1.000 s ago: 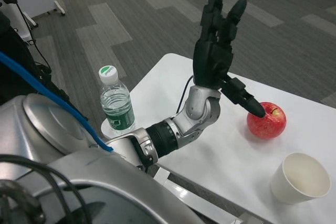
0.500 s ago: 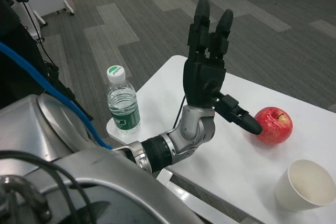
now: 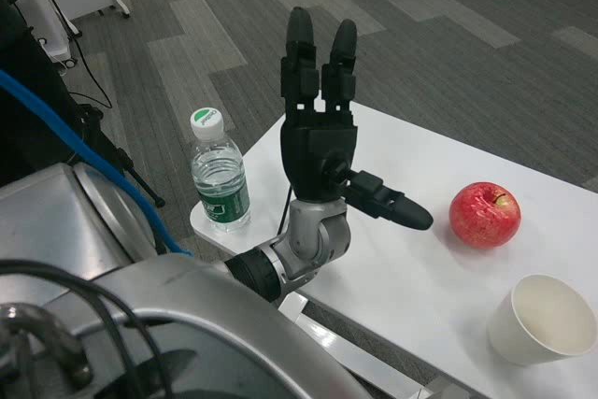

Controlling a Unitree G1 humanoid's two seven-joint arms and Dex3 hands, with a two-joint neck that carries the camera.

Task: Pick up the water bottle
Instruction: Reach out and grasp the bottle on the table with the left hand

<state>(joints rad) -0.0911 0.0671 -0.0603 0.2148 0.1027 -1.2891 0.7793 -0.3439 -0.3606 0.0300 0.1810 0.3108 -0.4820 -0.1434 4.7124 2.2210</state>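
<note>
I see the white counter (image 3: 439, 277) running under and to the right of my hand, its near corner reaching below and to the left of it, with grey striped carpet (image 3: 206, 53) beyond on all sides. My left forearm (image 3: 280, 263) comes up from below the hand, silver with a black band, bent upward at the wrist.

The left hand (image 3: 322, 142) stands upright over the counter with its fingers (image 3: 318, 53) straight up and apart and its thumb stuck out level to the right. It is spread and holds nothing. I cannot see my right hand anywhere in the view.

The water bottle (image 3: 218, 175) stands upright just to the left of the hand, on the counter's near corner, apart from the palm with a clear gap between them. It is a clear bottle with a green label and a white cap with green on top. Nothing of the hand touches it.

A white paper cup (image 3: 542, 320) stands well below and to the right of the hand, near the counter's front edge, upright with its mouth open to the camera. A red apple (image 3: 484, 215) sits to the right of the hand, past the tip of the thumb and apart from it, stem upward, between the thumb and the far right of the counter, above the cup.
</note>
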